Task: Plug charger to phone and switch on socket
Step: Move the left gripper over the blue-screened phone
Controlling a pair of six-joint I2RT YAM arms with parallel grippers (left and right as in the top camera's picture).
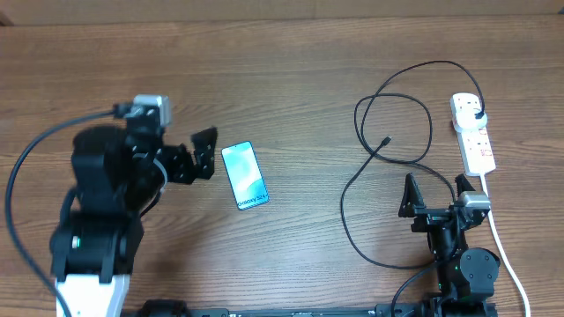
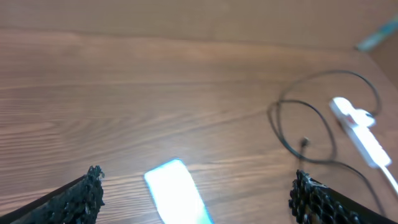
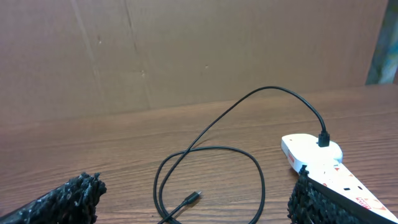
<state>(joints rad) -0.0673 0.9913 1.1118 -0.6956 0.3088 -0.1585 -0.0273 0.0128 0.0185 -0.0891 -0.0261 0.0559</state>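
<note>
The phone (image 1: 243, 175) lies flat mid-table with its light-blue screen lit; it also shows in the left wrist view (image 2: 177, 198), between the fingers. My left gripper (image 1: 205, 155) is open and empty, just left of the phone. The black charger cable (image 1: 379, 167) loops on the right, its connector tip (image 1: 386, 140) free on the table, and its plug (image 1: 478, 115) sits in the white socket strip (image 1: 474, 134). In the right wrist view the tip (image 3: 195, 197) lies ahead of my open, empty right gripper (image 1: 436, 195), and the strip (image 3: 317, 155) is at right.
The strip's thick white cord (image 1: 507, 255) runs down the right side past my right arm's base. A brown cardboard wall (image 3: 186, 50) stands behind the table.
</note>
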